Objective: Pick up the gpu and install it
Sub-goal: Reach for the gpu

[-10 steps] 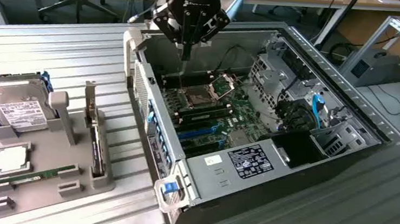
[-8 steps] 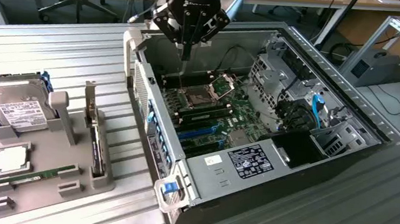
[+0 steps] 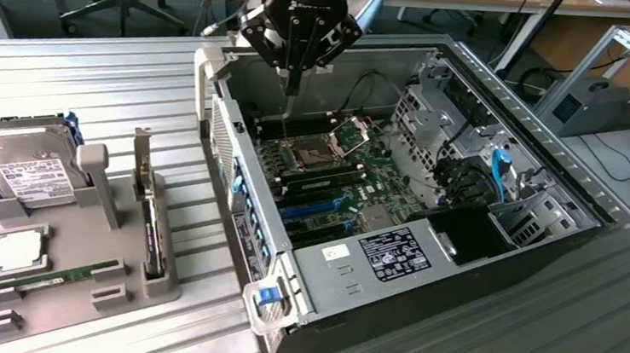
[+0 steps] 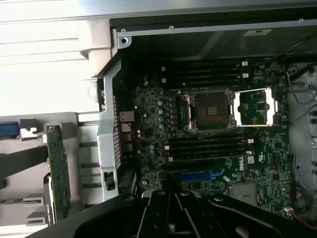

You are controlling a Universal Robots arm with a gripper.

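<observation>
One card waits in its stand, and my gripper hangs empty over the case.
I see the gripper (image 3: 291, 85) fully closed with nothing in it, above the open computer case (image 3: 341, 273). The gpu (image 3: 151, 222) stands on edge in the grey holder (image 3: 86, 246) at the exterior view's left, I think so that its top edge can be grasped from above.

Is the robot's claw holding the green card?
No, the gpu stands in the gray holder beside the computer case, while the gripper hangs above the motherboard.
</observation>
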